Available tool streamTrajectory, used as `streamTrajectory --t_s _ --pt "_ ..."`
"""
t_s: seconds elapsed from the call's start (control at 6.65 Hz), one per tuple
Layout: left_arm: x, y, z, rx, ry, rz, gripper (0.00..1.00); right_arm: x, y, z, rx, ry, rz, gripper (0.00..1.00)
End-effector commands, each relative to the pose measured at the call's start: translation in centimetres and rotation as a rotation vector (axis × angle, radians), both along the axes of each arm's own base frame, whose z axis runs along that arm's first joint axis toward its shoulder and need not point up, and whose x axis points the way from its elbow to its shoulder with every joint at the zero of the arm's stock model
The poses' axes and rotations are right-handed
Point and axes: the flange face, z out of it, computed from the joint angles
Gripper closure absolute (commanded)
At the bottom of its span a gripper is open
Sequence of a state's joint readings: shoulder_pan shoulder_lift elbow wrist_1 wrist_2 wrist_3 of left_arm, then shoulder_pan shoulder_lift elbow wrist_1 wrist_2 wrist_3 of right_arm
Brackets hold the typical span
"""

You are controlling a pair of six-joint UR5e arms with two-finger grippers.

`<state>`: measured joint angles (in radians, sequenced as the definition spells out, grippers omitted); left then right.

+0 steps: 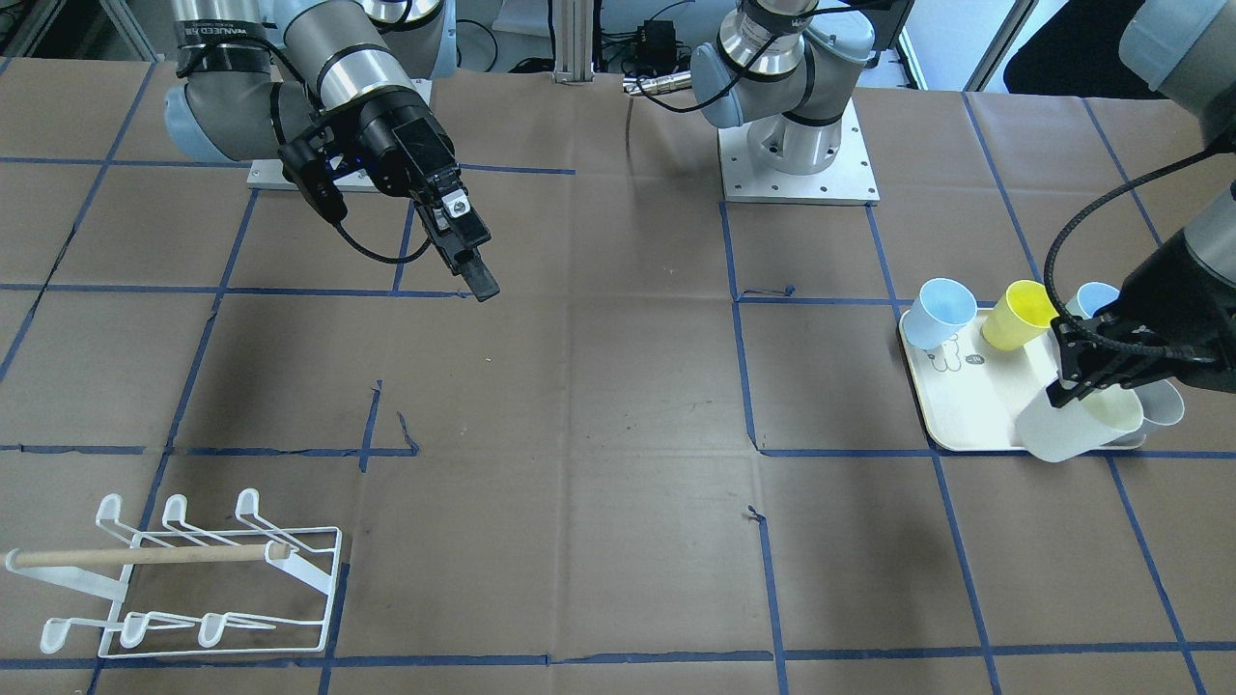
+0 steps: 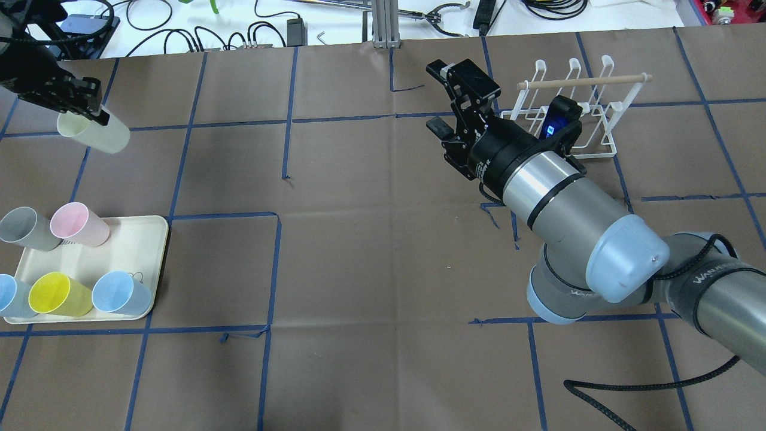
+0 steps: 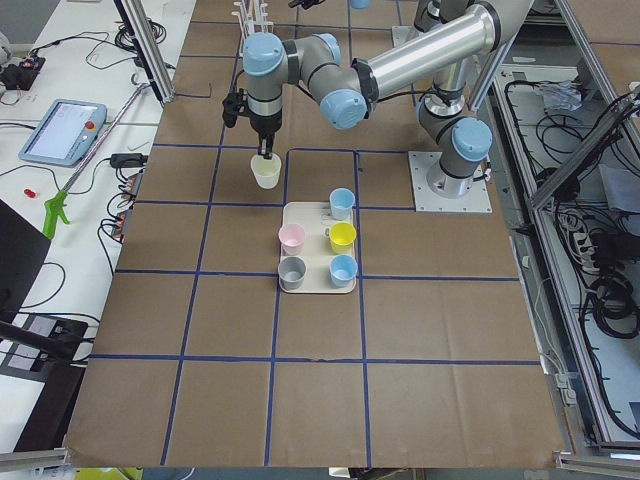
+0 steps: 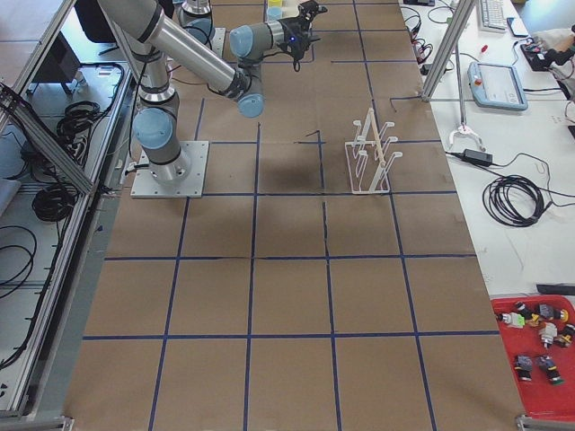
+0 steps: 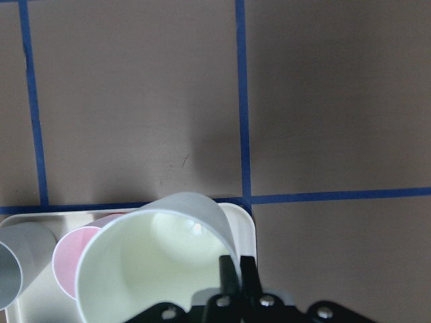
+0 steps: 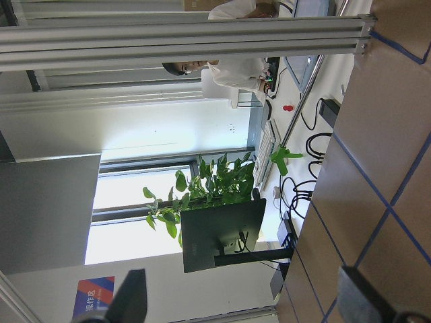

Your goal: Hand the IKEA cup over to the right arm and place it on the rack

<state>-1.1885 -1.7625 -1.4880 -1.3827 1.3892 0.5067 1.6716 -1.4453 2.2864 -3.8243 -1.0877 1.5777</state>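
Overhead exterior gives you the layout. The left gripper holds the cream cup tilted in the air at the table's left end, beyond the far side of the tray. The right gripper hangs above the middle of the table with its jaws spread wide apart. The rack stands at the far right, and the right arm covers part of it from this angle. On the tray you see a grey cup, a pink cup, a yellow cup and blue cups.

The left wrist-mounted view shows you the grip itself, which overhead cannot. The two black fingers are closed tight on the cup's rim, and the tray's corner and the pink cup lie below it.

Exterior front-facing gives you the rack whole: two rows of upturned hooked prongs and a wooden dowel across them, well apart from both grippers. There the held cup overlaps the tray's edge.

The right wrist-mounted view points out into the room. Its fingertips sit far apart at the bottom, and beyond them you see a bright window, a leafy plant, a dark monitor and a person in white at a desk.

The table is covered in brown paper marked into squares with blue tape. In the side views you find white benches with cables, a teach pendant and a red bin of small parts.
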Motion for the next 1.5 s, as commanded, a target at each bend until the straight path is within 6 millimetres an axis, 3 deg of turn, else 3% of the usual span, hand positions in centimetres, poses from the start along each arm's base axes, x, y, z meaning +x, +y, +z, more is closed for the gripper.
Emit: streamTrajectory --t_s 0.0,0.3,0.75,1.05,1.35 --pt "-7.4 -1.2 1.3 -0.11 0.132 -0.123 1.0 0.1 0.6 -0.4 -0.007 -0.018 -0.005 0.0" --pt "-13.7 -2.5 3.0 -0.388 0.298 -0.262 1.0 0.2 0.2 -0.7 0.0 -0.005 -0.003 0.0" --pt "-18.9 1.0 -0.6 -0.632 0.478 -0.405 1.0 0.2 -0.3 -1.8 0.107 -0.035 -0.017 0.0" --pt "-21.2 6.8 -2.6 -0.769 0.602 -0.507 1.0 0.3 -0.9 -2.4 0.219 -0.077 -0.028 0.0" --pt "-23.8 13.2 -7.1 -0.88 0.629 -0.6 1.0 0.4 -1.6 -2.3 0.243 -0.06 -0.025 0.0"
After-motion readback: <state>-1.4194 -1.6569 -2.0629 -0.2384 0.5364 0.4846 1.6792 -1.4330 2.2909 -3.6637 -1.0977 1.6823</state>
